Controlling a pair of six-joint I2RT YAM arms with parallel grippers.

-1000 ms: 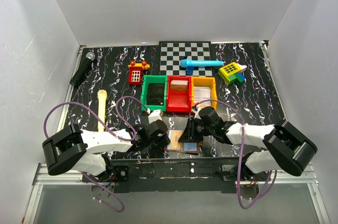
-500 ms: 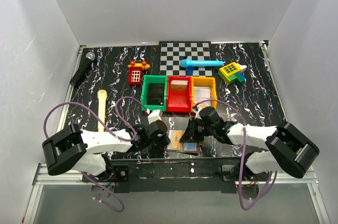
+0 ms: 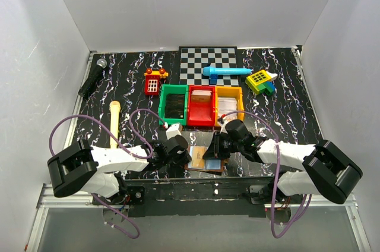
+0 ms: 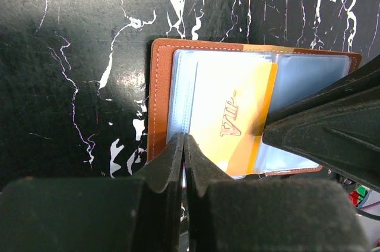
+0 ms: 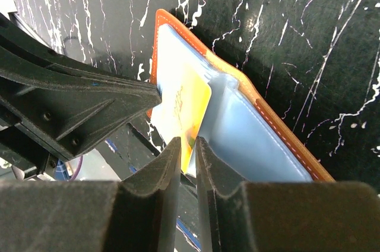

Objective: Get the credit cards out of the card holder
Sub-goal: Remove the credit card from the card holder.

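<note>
The open holder (image 3: 199,158), at the bench's (image 3: 285,115) bottom centre, is pressed by the fully closed left end effector (image 4: 184,145), and the card (image 5: 184,106), pinched at 1 corner by the near-closed right end effector (image 5: 188,145), could be lost if tugged askew.

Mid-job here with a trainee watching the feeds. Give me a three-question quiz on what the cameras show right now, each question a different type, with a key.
1. True or false: the card holder lies folded shut.
2. Which hand has the edge of the yellow card between its fingers? A) left B) right C) neither
3. Fill in: the word printed on the yellow card is ___.

Key:
1. False: it lies open.
2. B: the right hand.
3. VIP.
</note>
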